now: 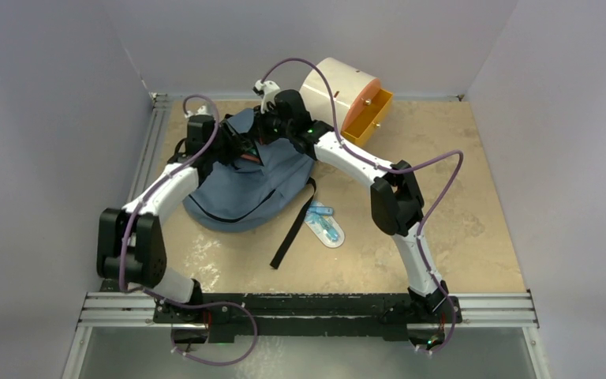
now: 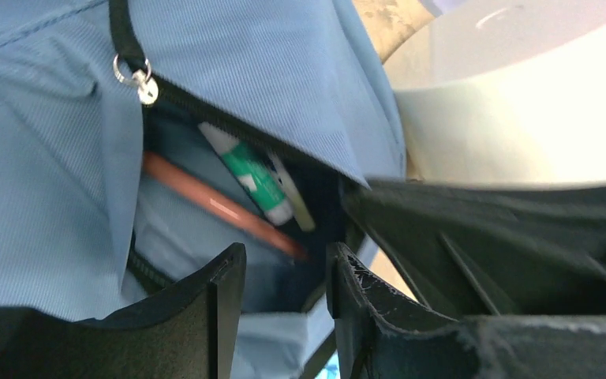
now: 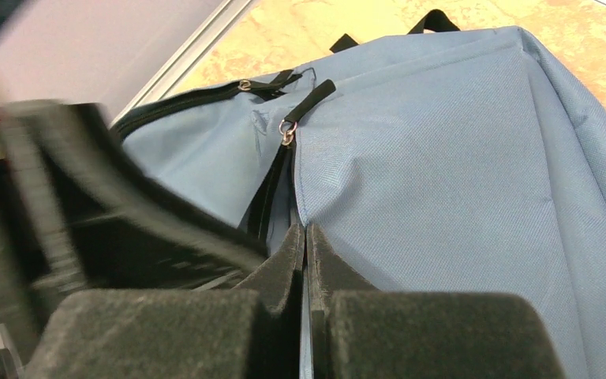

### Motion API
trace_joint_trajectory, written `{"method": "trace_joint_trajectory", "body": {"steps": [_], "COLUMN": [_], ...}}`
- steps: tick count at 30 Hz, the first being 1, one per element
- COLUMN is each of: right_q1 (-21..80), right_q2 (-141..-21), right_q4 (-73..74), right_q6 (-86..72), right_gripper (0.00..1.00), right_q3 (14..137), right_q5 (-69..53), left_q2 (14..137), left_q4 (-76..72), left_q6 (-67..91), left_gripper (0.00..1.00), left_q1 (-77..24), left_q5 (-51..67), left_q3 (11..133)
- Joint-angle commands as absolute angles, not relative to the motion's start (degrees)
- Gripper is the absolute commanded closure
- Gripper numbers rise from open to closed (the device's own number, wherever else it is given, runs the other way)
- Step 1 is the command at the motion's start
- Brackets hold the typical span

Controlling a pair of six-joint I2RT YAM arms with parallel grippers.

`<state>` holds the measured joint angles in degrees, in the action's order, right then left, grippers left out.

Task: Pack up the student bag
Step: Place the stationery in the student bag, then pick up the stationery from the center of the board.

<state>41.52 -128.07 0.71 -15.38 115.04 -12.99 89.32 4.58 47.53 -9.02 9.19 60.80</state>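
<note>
The slate-blue student bag [image 1: 245, 185] lies flat at the table's back left. My right gripper [image 3: 306, 237] is shut on the fabric edge of the bag's front pocket beside the zipper pull [image 3: 287, 130], holding the pocket's mouth up. My left gripper [image 2: 284, 268] hovers at that opening with its jaws apart and nothing between them. Inside the pocket lie an orange pen [image 2: 213, 204] and a green-and-white tube [image 2: 252, 174]. From above, both grippers meet over the bag's upper part, left gripper [image 1: 235, 150] and right gripper [image 1: 259, 136].
A cream cylindrical cabinet [image 1: 335, 83] with its orange drawer [image 1: 367, 114] pulled out stands just right of the bag's back part. A clear packet with blue items [image 1: 325, 225] and a black strap [image 1: 292, 233] lie right of the bag. Walls close the left and back.
</note>
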Motion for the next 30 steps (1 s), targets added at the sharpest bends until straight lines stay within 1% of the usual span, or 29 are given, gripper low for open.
{"method": "trace_joint_trajectory", "body": {"steps": [1,5,8,10,15,22,25,30], "right_q1": [42.2,42.2,42.0,42.0,42.0,41.9,41.9,41.9], "right_q2": [-124.0,-124.0,-124.2,-124.4,-124.7,-124.7,-124.5,-124.3], "right_q4": [-1.7,-1.4,-1.6,-1.7,-1.8,-2.0,-2.1,-2.0], "right_q6": [-15.0,-14.4,-14.3,-14.4,-14.8,-14.4,-14.3,-13.8], "right_gripper": [1.0,1.0,1.0,1.0,1.0,1.0,1.0,1.0], "right_q3": [118.1,118.4,118.2,118.2,117.9,117.4,116.9,116.5], "right_q5": [-14.0,-12.7,-12.3,-12.3,-13.3,-13.3,-13.3,-12.9], "left_q2": [77.2,68.7,63.4,60.4,56.1,61.1,66.3,74.5], "left_q4": [6.2,11.6,14.0,13.8,10.3,4.1,1.0,-5.3], "left_q6": [47.0,45.5,44.1,43.1,39.7,32.6,30.0,26.2], "left_gripper": [0.59,0.6,0.6,0.6,0.6,0.58,0.52,0.5], "left_q1": [-9.2,-10.9,-15.6,-18.9,-23.2,-31.7,-36.6,-42.0], "left_q5": [7.3,6.6,5.3,4.7,7.6,11.9,12.0,11.7], "left_q3": [56.6,52.5,48.8,45.7,39.8,38.6,39.7,42.7]}}
